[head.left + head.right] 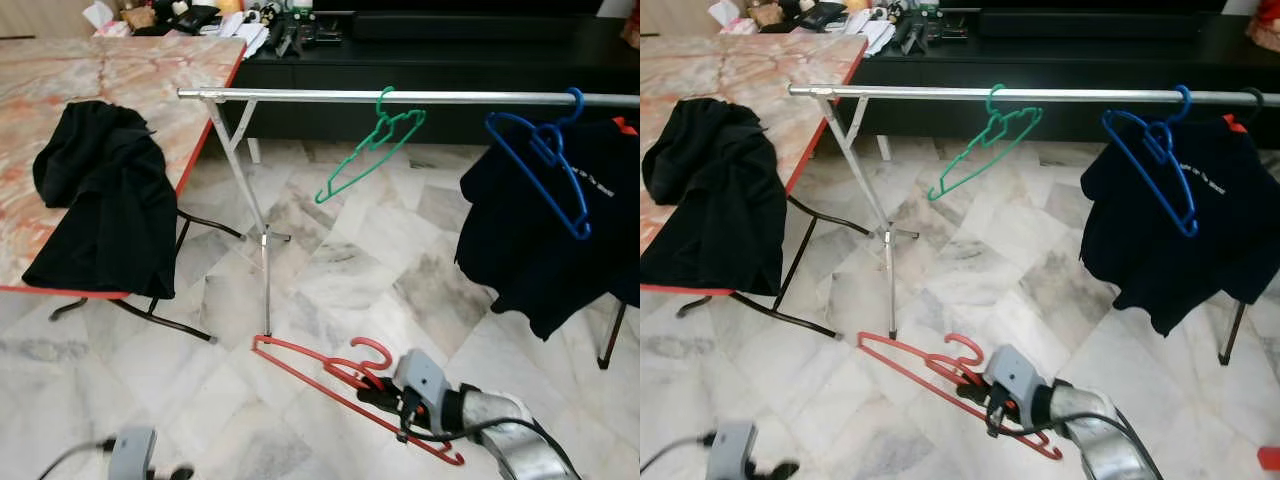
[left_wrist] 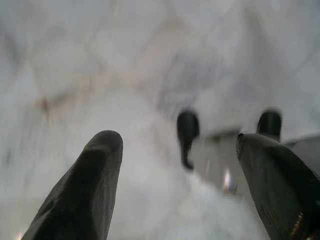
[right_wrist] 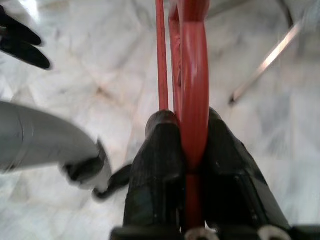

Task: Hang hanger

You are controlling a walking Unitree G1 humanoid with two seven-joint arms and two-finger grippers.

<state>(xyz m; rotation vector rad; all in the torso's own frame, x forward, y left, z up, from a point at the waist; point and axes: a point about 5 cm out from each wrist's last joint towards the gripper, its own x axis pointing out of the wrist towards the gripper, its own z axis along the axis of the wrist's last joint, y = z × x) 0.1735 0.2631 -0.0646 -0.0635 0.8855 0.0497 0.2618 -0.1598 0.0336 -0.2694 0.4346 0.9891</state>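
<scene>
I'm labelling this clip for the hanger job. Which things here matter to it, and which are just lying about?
Job:
red hanger, clamped in the right gripper
rail, where it goes

Lying about:
green hanger and blue hanger on the rail
black garment on the table
left gripper, open

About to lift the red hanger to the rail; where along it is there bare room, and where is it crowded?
The right claw grips the red hanger. The rail is bare from its left end to the green hanger, and again between that and the blue hanger. The right end is crowded: the blue hanger sits against the hung dark garment.
</scene>
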